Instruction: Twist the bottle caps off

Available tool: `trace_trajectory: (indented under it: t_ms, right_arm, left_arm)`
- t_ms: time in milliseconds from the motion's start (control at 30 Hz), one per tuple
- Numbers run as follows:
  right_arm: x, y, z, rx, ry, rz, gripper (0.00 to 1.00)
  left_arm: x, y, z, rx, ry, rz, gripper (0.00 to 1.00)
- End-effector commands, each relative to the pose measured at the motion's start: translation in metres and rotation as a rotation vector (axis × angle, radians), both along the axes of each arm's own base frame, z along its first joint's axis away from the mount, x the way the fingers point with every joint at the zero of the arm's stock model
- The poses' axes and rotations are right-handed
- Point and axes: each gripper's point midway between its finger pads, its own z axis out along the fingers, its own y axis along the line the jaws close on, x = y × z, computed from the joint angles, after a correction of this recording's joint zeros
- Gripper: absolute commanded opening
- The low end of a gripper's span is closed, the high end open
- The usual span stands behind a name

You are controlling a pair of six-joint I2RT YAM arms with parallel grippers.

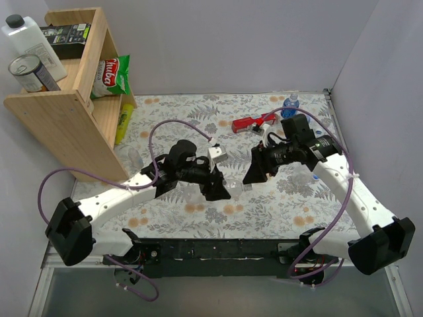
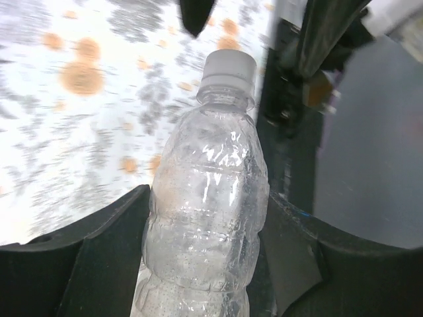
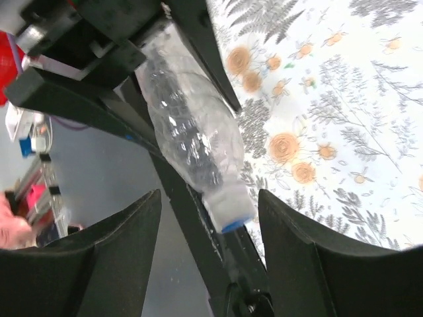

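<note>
The black fingers [image 2: 112,231] of the left gripper [image 2: 201,228] are filling the bottom of the left wrist view. They are pressing on both sides of a small clear crinkly plastic bottle [image 2: 208,165] and holding it clamped around its body. The bottle's round whitish plastic screw cap [image 2: 228,66] is pointing toward 12 o'clock in that view.

From above, the bottle is sitting just off centre toward 5 o'clock, over the floral-patterned counter [image 1: 198,218], between the two arms. A long red box [image 1: 248,123] is lying toward 2 o'clock.

In the right wrist view, the right gripper [image 3: 210,198] is standing spread wide. Its two dark fingers are flanking the cap without touching it, and the cap is lying at the 6 o'clock end of the bottle.

The bottle looks empty, so it is probably very light. Its thin wall is likely to buckle and slip under a hard squeeze. The cap is small and stiff, and it appears to be the better place for the right fingers to grip. The left fingers would probably do best holding the firmer ridged body near the shoulder, to resist the twist.
</note>
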Motion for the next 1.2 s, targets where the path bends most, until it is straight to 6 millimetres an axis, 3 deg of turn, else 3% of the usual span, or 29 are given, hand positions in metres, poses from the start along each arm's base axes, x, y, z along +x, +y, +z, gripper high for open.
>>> trace_trajectory:
  t_ms: [0, 67, 167, 233, 267, 300, 500, 733, 1167]
  right_arm:
    - [0.038, -0.002, 0.031, 0.098, -0.083, -0.216, 0.67]
    - [0.062, -0.003, 0.045, 0.129, -0.158, -0.335, 0.66]
    - [0.073, 0.001, 0.061, 0.247, -0.098, -0.486, 0.63]
    - [0.079, 0.008, 0.091, 0.42, -0.126, -0.551, 0.61]
    - [0.085, 0.007, 0.08, 0.434, -0.124, -0.604, 0.61]
    - [0.09, 0.008, 0.096, 0.499, -0.176, -0.619, 0.61]
    - [0.098, 0.021, 0.113, 0.617, -0.176, -0.659, 0.59]
    - [0.098, 0.045, 0.105, 0.617, -0.117, -0.616, 0.59]
    - [0.098, 0.06, 0.084, 0.555, -0.065, -0.597, 0.58]
  left_arm:
    - [0.052, 0.018, 0.05, -0.118, -0.202, 0.317, 0.16]
    - [0.067, 0.031, 0.054, -0.114, -0.243, 0.434, 0.17]
    - [0.078, 0.043, 0.066, -0.148, -0.284, 0.545, 0.17]
    - [0.081, 0.048, 0.074, -0.177, -0.308, 0.579, 0.18]
    - [0.08, 0.05, 0.072, -0.181, -0.305, 0.589, 0.18]
    - [0.078, 0.051, 0.08, -0.208, -0.32, 0.59, 0.19]
    - [0.078, 0.053, 0.081, -0.218, -0.32, 0.596, 0.19]
    - [0.078, 0.053, 0.082, -0.219, -0.321, 0.599, 0.2]
    - [0.079, 0.056, 0.086, -0.232, -0.332, 0.618, 0.2]
